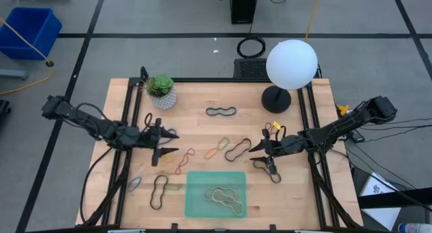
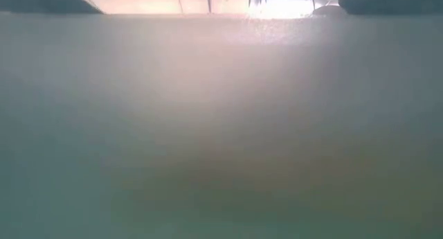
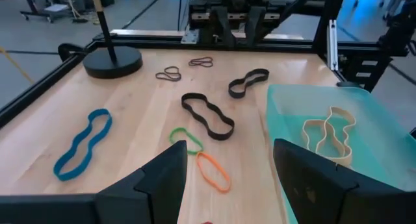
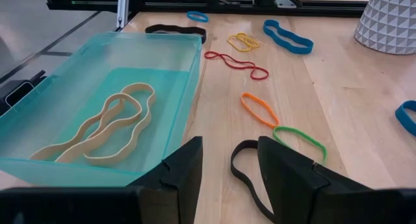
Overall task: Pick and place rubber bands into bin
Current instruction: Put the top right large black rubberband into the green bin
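The green bin (image 1: 202, 207) stands at the table's near edge with tan rubber bands (image 1: 223, 196) lying in it; it also shows in the left wrist view (image 3: 286, 113) and the right wrist view (image 4: 175, 87). Several more rubber bands lie flat on the table. A black band (image 1: 237, 149), a green one (image 1: 223, 144) and an orange one (image 1: 211, 152) lie between the grippers. My left gripper (image 1: 170, 143) is open and empty, left of the bin. My right gripper (image 1: 254, 154) is open, and its fingers hover well above the table.
A potted plant (image 1: 162, 91) and a white globe lamp (image 1: 290, 65) stand at the far edge. Other bands lie around: blue (image 1: 221, 111), red (image 1: 183, 161), black (image 1: 158, 191) and black (image 1: 270, 171). The low view shows only a blur.
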You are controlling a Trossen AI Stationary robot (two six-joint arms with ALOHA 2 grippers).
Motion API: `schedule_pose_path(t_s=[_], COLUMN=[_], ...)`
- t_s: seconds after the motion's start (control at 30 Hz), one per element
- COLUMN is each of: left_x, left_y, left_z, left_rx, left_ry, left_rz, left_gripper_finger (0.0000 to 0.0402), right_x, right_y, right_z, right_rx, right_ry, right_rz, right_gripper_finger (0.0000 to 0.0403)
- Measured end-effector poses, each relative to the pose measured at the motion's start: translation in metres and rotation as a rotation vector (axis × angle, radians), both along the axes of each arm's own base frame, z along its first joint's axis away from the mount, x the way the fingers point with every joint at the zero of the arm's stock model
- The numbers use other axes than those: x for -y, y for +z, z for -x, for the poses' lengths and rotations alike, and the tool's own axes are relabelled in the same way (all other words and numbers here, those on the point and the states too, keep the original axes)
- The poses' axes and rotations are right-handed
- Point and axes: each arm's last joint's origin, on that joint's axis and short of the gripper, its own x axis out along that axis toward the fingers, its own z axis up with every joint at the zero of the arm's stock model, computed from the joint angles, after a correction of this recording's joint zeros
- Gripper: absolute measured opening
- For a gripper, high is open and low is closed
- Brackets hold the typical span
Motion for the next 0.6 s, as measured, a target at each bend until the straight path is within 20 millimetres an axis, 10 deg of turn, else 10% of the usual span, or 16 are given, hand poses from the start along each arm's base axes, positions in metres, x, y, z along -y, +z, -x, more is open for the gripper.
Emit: schedule_pose_path(t_s=[0.6], left_x=[-0.005], left_y=[-0.024], left_z=[0.014], left_rx=[0.049], left_ry=[-0.004], left_rz=[0.0], left_gripper_finger=[0.0237], right_x=[0.002], right_y=[0.005], right_z=[-0.002], right_rx=[0.049], right_ry=[-0.016], right_rz=[-0.015], right_gripper_finger=[0.0141])
